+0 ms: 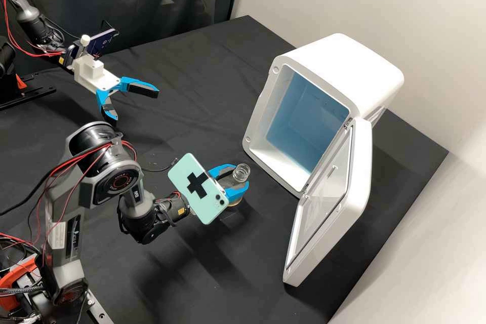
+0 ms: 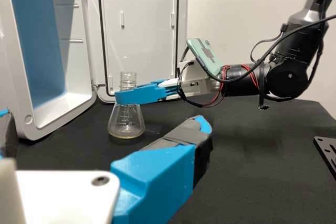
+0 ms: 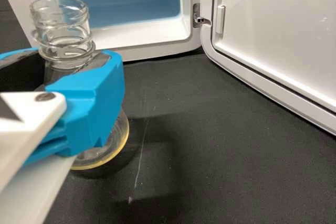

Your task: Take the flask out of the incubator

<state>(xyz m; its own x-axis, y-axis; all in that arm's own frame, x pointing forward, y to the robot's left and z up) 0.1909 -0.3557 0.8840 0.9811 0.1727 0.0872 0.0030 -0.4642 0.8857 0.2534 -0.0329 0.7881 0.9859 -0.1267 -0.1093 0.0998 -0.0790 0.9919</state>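
Clear conical glass flask in right end effector

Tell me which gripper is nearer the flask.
Right. The right gripper is closed on the neck of the flask; the left gripper hangs open, well apart from it.

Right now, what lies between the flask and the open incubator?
Only bare black bench lies between the flask and the incubator. The right wrist view shows this stretch plainly, and the high view agrees.
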